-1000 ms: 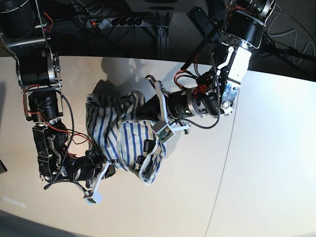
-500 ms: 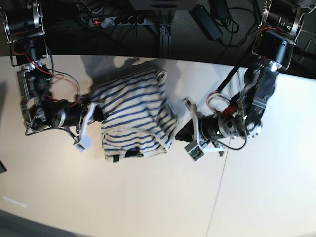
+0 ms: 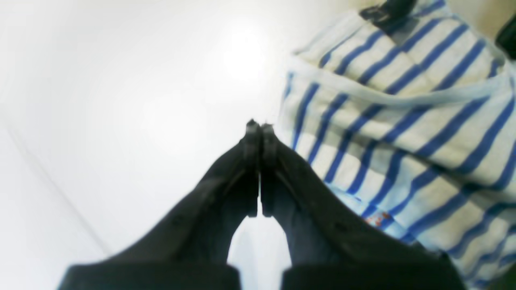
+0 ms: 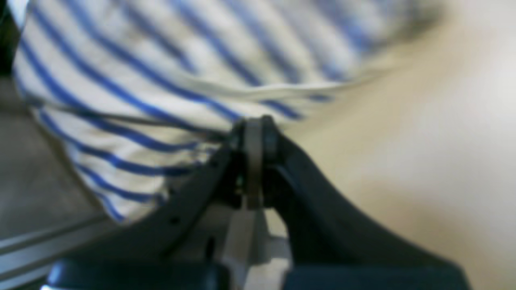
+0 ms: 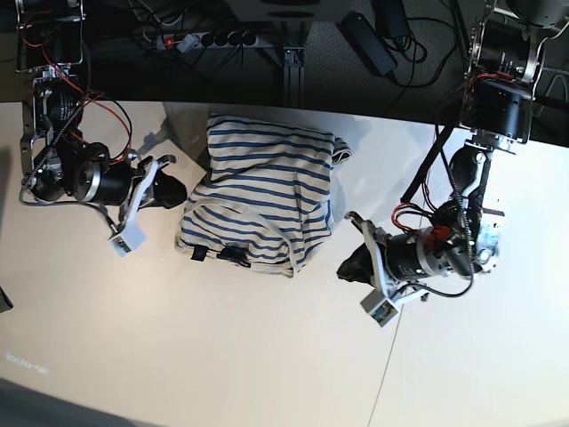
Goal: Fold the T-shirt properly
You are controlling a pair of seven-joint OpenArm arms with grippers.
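The T-shirt [image 5: 258, 191], white with thin blue stripes, lies in a folded bundle on the table, with a small dark tag [image 5: 233, 256] at its near edge. My left gripper [image 5: 342, 269] is shut and empty, and sits apart from the shirt's near right corner. In the left wrist view its closed tips [image 3: 258, 125] are over bare table, with the shirt [image 3: 403, 121] to the right. My right gripper [image 5: 180, 191] is shut at the shirt's left edge. In the right wrist view its tips [image 4: 256, 127] meet the shirt's hem [image 4: 258, 94]. No cloth is pinched.
The pale table [image 5: 222, 356] has a seam [image 5: 398, 329] running down its right side. Behind its far edge are a power strip [image 5: 209, 39], cables and a dark frame. A small dark object [image 5: 4, 301] sits at the left border.
The shirt, bunched between both grippers a second ago, now lies flatter and more squared. My left gripper has let go and moved toward the near right. My right gripper has moved up and toward the far edge.
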